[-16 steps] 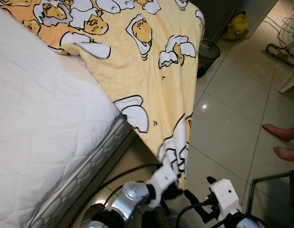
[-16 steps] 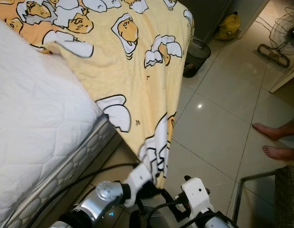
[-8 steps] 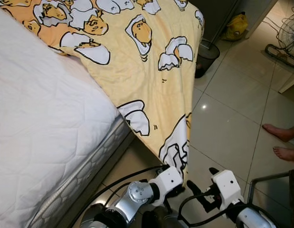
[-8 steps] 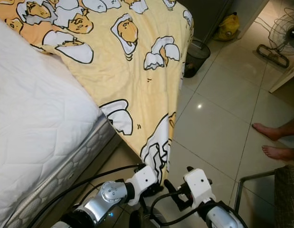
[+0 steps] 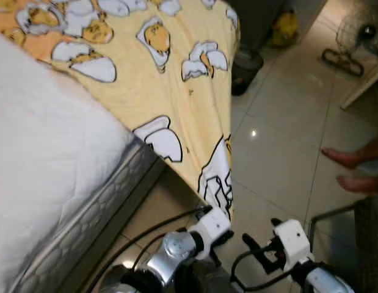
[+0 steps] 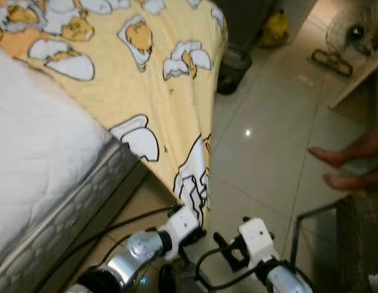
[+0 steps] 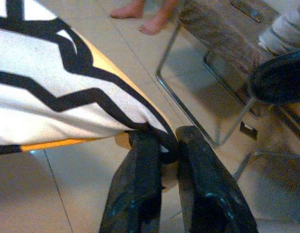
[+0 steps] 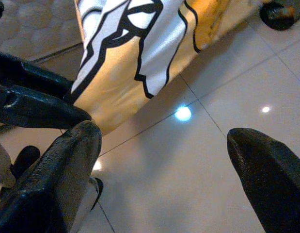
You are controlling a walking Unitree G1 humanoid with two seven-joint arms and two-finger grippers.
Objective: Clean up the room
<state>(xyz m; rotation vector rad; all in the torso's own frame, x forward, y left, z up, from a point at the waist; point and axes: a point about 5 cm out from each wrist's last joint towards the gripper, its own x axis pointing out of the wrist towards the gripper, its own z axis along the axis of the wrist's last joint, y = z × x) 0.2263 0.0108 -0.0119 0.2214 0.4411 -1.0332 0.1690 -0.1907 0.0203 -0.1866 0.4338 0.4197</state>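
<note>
A yellow blanket (image 5: 170, 79) with egg cartoon prints lies over the white mattress (image 5: 48, 177) and hangs off its corner toward the floor. My left gripper (image 7: 164, 150) is shut on the blanket's lowest corner (image 5: 218, 194), low beside the bed. In the left wrist view both black fingers (image 7: 140, 184) pinch the black-edged hem. Just right of it my right gripper (image 8: 159, 145) stands open above the tiles, its fingertips (image 8: 72, 145) wide apart and holding nothing. The right gripper's white body (image 5: 292, 238) shows at the bottom of the left eye view.
A dark waste bin (image 5: 245, 67) and a yellow bag (image 5: 285, 27) stand past the bed's far corner. A fan (image 5: 350, 43) is at the far right. A person's bare feet (image 5: 353, 171) rest on the tiles. A metal-framed seat (image 5: 353, 226) is at my right.
The camera has shifted, so the scene sits further left and is blurred. My left gripper keeps its hold on the blanket corner; the right gripper stays open beside it.
</note>
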